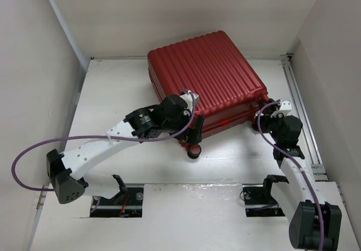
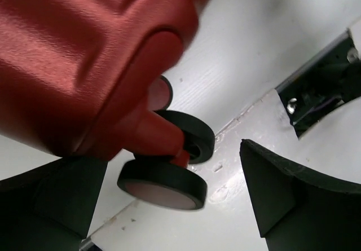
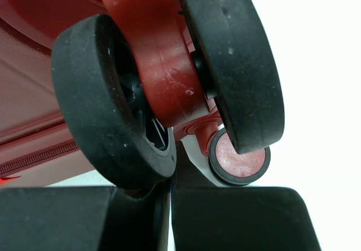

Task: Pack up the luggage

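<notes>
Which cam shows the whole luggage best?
Top external: the luggage lies closed, its full ribbed shell in frame. Left wrist catches only one corner and its wheels; right wrist only other wheels, close up.

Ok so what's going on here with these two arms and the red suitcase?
Two robot arms are working at the luggage, which lies closed and flat on the table. The left arm has its jaws open on either side of the near-left wheel, gripping nothing. The right arm has its jaws shut, close up against the near-right wheels.
</notes>
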`<action>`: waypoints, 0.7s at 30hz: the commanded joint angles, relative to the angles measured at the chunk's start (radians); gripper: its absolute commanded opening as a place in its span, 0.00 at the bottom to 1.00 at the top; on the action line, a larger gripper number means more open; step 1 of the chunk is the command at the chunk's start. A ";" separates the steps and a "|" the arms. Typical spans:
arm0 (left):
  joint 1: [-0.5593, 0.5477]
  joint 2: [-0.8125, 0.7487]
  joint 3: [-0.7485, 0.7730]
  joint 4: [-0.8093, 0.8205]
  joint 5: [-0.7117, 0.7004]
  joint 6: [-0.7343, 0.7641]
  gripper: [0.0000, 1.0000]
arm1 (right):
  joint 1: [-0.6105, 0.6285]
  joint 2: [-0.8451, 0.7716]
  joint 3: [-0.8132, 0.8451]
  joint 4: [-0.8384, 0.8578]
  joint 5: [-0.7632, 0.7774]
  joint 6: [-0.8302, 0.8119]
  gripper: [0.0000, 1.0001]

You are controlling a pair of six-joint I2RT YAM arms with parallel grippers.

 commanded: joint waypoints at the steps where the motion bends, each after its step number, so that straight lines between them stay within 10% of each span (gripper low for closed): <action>1: 0.008 0.039 0.069 0.051 -0.166 -0.089 1.00 | 0.001 -0.032 -0.013 -0.006 0.025 0.013 0.00; 14: 0.008 0.193 0.126 -0.033 -0.257 -0.123 0.94 | 0.001 -0.050 -0.045 -0.006 0.043 0.031 0.00; 16: 0.017 0.182 0.085 -0.033 -0.232 -0.123 0.67 | 0.001 -0.050 -0.045 -0.006 0.043 0.031 0.00; 17: 0.028 0.182 0.085 -0.033 -0.232 -0.141 0.37 | 0.001 -0.038 -0.045 -0.006 0.043 0.022 0.00; 21: 0.062 0.200 0.097 -0.021 -0.243 -0.141 0.00 | 0.001 -0.016 -0.027 -0.006 0.043 0.022 0.00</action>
